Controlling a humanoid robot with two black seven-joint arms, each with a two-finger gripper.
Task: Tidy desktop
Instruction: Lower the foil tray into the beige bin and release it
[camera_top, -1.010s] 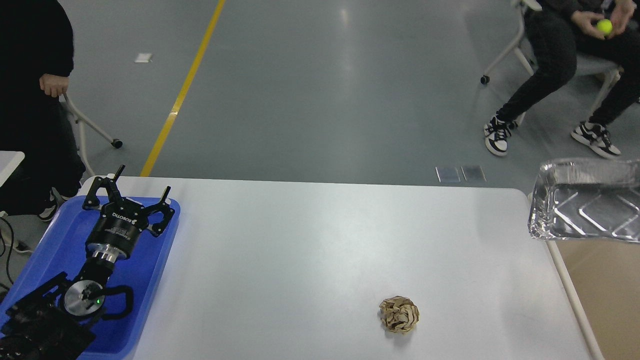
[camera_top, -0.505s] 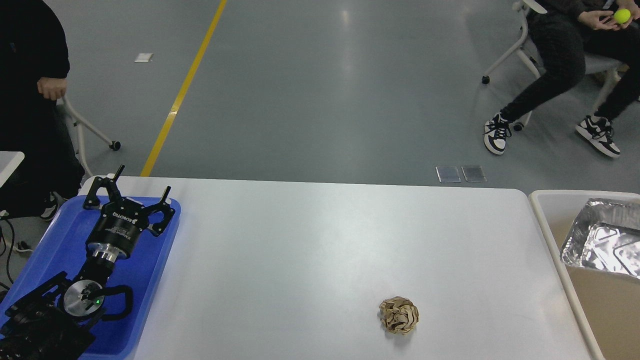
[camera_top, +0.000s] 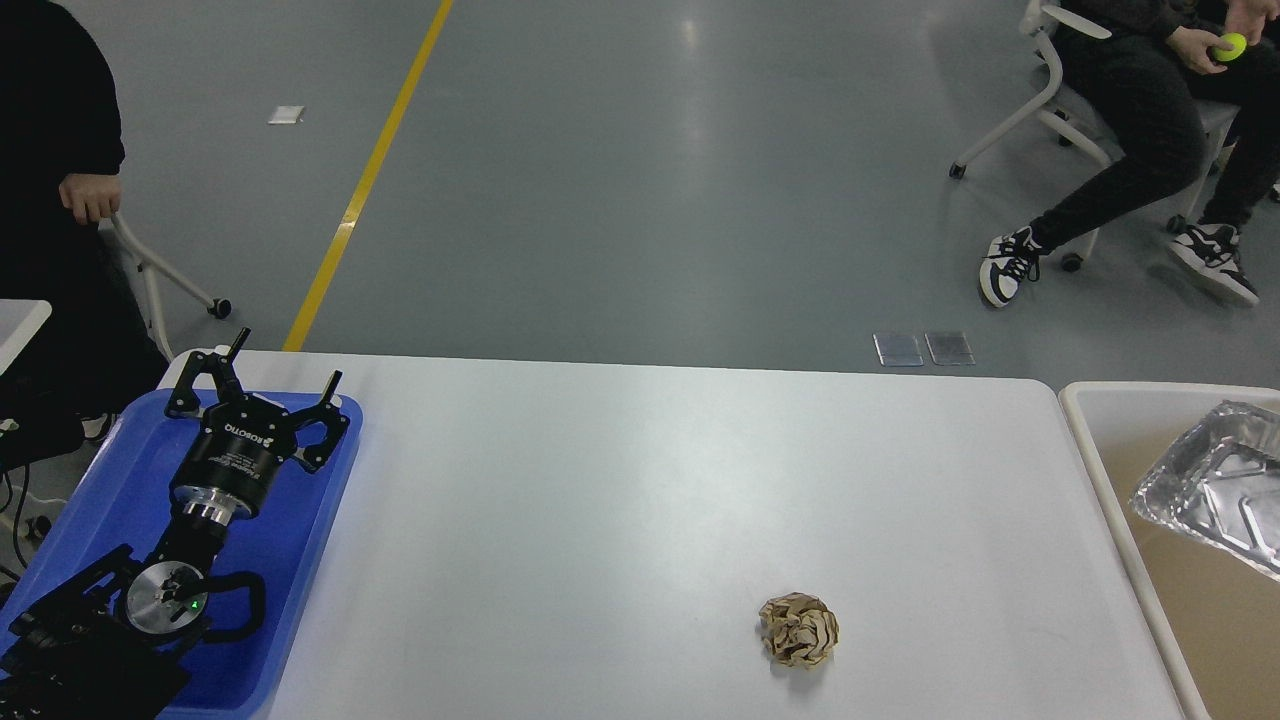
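The white desktop (camera_top: 640, 480) fills the lower part of the head view. A crumpled brown paper ball (camera_top: 798, 629) lies on it toward the front right. My left gripper (camera_top: 285, 365) is open and empty, hovering over the far end of the blue tray (camera_top: 300, 540) at the desktop's left end. My right gripper holds a crumpled silver foil tray (camera_top: 1215, 485) over the cream-rimmed beige bin (camera_top: 1085, 415) at the right edge of the desktop. My right arm and gripper are out of view.
A person in black stands at the far left behind the table, beside a wheeled chair (camera_top: 165, 275). Another person (camera_top: 1140, 120) sits at the back right holding a yellow-green ball (camera_top: 1227, 45). A yellow floor line (camera_top: 370, 180) runs away behind the table.
The foil tray has been lowered from above the bin's far rim down toward the bin and moved right. The seated person has shifted their legs. My left arm has not moved.
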